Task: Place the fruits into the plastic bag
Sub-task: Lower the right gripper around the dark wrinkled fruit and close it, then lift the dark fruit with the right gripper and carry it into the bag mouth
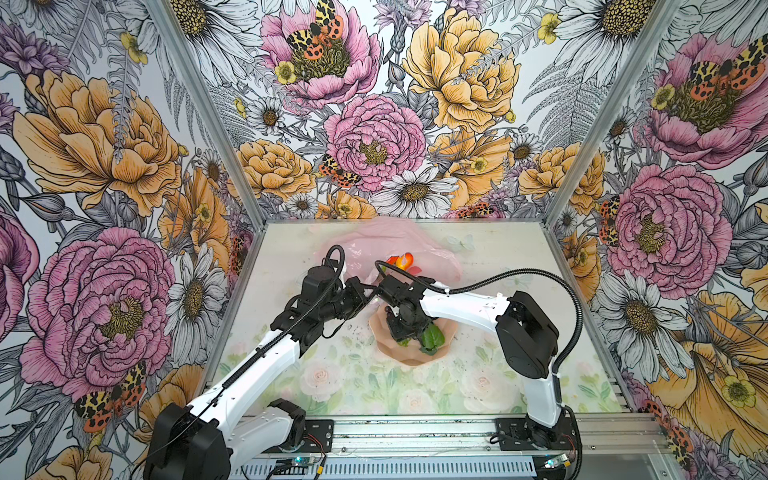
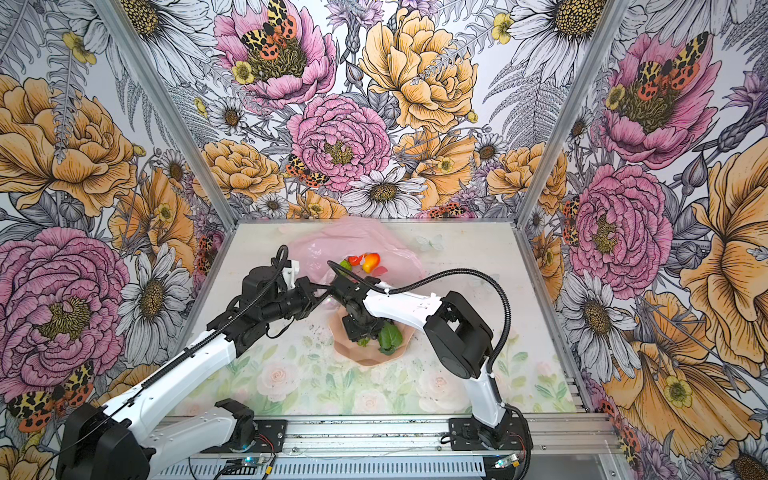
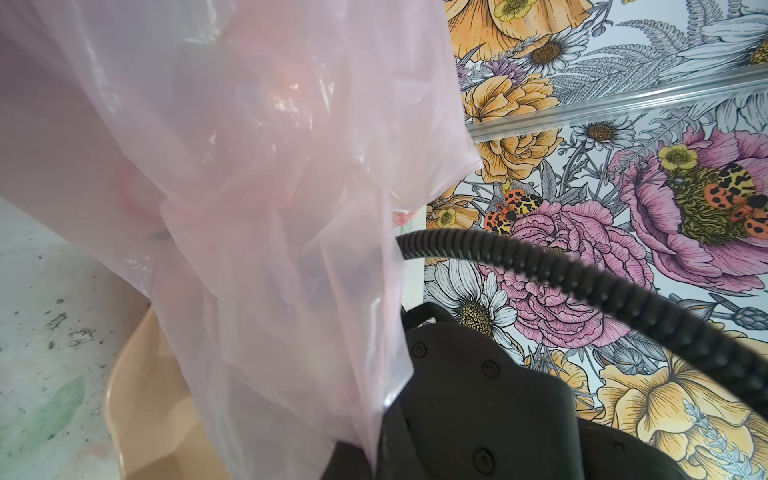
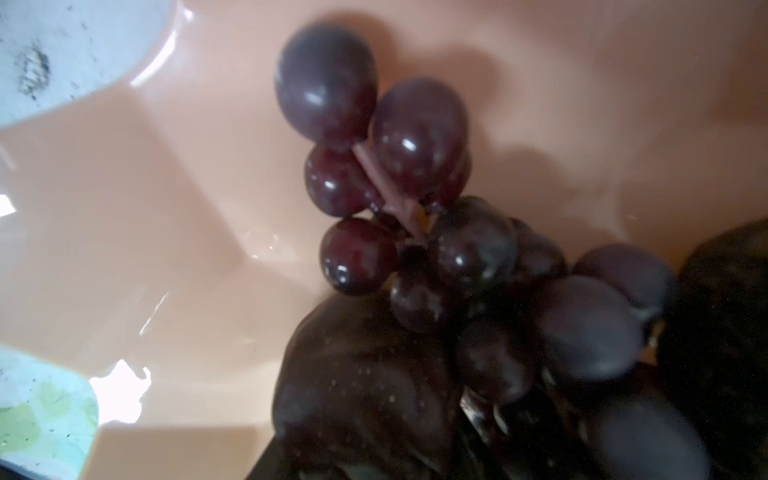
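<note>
Grapes (image 4: 415, 187) lie in the peach bowl (image 4: 166, 187), a green item beside them visible in both top views. Mango (image 2: 371, 262), red apple (image 2: 355, 259) and a green fruit (image 2: 345, 265) sit in the plastic bag (image 1: 374, 241), at the back of the counter (image 1: 498, 291). My left pincer (image 1: 368, 291) is pressed together on the bag's near edge, with film draped across its wrist view. My right pincer (image 1: 397, 328) is down in the bowl, right over the grapes. Its fingers are hidden, so I can't tell spread or grip.
</note>
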`<state>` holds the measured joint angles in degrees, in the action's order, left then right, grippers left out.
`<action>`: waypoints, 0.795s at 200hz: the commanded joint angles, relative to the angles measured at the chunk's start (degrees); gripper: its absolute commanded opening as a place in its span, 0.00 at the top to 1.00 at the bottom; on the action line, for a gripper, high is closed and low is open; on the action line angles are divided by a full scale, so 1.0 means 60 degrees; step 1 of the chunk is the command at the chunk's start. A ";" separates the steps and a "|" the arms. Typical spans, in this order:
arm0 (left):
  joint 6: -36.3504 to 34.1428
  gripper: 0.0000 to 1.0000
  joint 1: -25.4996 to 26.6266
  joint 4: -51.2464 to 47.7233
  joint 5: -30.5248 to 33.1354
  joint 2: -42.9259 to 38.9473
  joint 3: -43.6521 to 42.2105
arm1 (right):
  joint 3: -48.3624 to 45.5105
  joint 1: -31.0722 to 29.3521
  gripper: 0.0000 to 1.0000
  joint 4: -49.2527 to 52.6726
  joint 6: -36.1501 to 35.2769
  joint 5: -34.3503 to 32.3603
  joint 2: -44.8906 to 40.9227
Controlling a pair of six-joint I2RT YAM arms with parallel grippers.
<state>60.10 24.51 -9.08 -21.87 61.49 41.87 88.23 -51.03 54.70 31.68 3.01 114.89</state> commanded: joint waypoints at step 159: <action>0.0032 1.00 0.0055 0.0151 0.0033 0.0147 0.0112 | -0.1379 0.1465 0.66 -0.2256 0.1825 0.3480 -0.3370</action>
<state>60.12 24.51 -8.97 -21.87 62.35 41.87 81.12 -44.01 46.22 38.28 18.96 97.89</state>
